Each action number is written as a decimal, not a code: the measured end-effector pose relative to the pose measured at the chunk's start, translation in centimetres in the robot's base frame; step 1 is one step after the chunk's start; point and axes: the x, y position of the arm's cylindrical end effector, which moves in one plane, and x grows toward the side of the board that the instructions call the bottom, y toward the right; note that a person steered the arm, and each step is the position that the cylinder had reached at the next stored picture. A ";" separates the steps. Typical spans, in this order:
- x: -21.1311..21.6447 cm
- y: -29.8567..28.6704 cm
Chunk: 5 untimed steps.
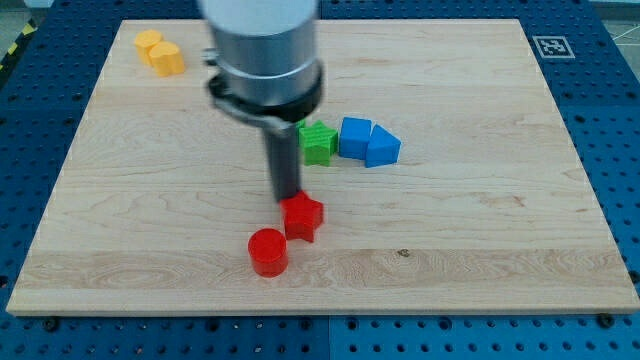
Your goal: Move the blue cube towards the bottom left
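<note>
The blue cube [354, 137] sits near the board's middle, touching a blue wedge-shaped block [382, 147] on its right and a green block [318, 143] on its left. My tip [287, 195] is down on the board to the lower left of the green block, well left of and below the blue cube. It stands just above a red star-shaped block [303, 217], close to or touching its upper edge.
A red cylinder [268, 251] lies below and left of the red block. Two yellow blocks [160, 52] sit together at the board's top left. The wooden board [480, 240] rests on a blue perforated table; a marker tag [551, 46] is at the top right corner.
</note>
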 end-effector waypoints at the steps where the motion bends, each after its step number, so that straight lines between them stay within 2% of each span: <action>1: 0.0 4.4; 2: -0.1 7.0; 3: -2.8 13.7; 4: -3.1 14.5; 5: -5.2 15.1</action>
